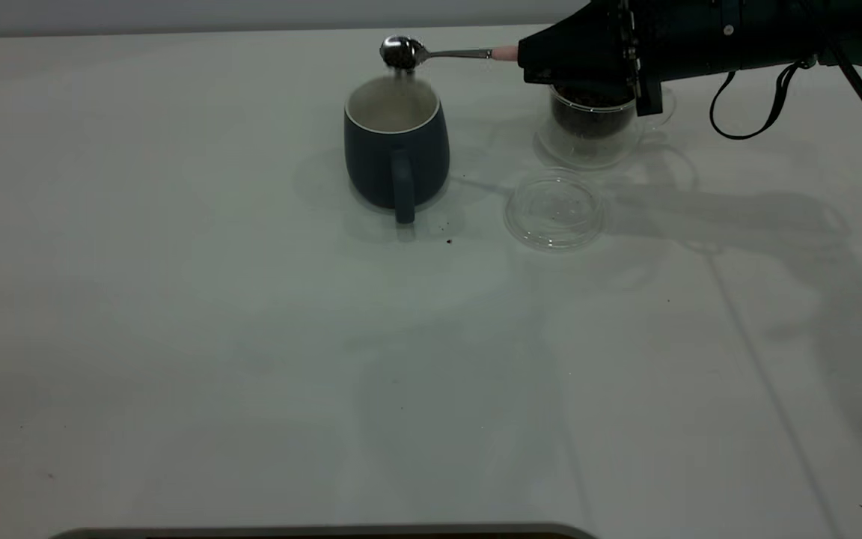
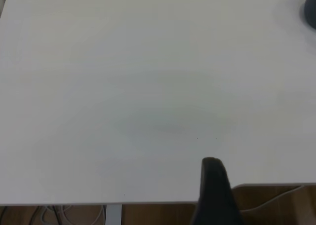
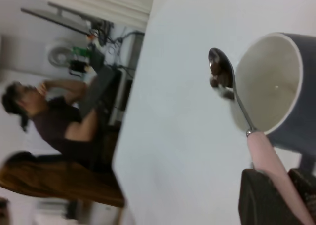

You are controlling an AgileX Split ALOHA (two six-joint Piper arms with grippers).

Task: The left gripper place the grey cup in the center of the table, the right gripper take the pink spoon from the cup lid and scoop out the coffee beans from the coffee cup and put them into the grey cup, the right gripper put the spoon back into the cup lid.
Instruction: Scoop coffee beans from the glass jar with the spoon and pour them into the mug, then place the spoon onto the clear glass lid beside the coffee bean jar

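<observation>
With grey cup (image 1: 396, 146) already mid-table, right gripper (image 1: 532, 58), jaws pinching pink spoon (image 1: 438, 53), hovers above it; tipping beans, returning spoon to cup lid (image 1: 554, 209) left.

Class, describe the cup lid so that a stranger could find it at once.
On the white table, look right of the dark blue-grey mug. The flat clear glass disc lies in front of the bean-filled glass cup, empty and rimmed.

Shiny metal spoon (image 1: 431, 53), clear glass lid (image 1: 554, 208), seemingly matt mug (image 1: 396, 146)
</observation>
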